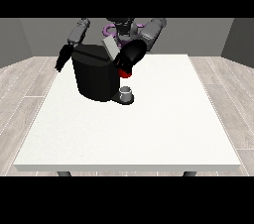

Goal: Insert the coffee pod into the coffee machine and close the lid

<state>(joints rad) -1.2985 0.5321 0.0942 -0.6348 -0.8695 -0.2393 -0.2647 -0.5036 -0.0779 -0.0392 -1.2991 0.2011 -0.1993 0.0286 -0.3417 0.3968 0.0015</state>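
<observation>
My hand at the view's right (128, 58) is over the top of the black coffee machine (95, 78), at its right side, just above a red thing at the machine (125, 73); whether the fingers of this hand are apart or together, I cannot tell. The grey lid (110, 47) stands tilted up behind this hand; it is not closed. My hand at the view's left (63, 57) hangs beside the machine's left edge, its fingers straight and pointing down, holding nothing. A small grey thing (126, 90) sits on the machine's base at the front right; I cannot tell if it is the pod. The machine stands on the white bench (149, 129).
</observation>
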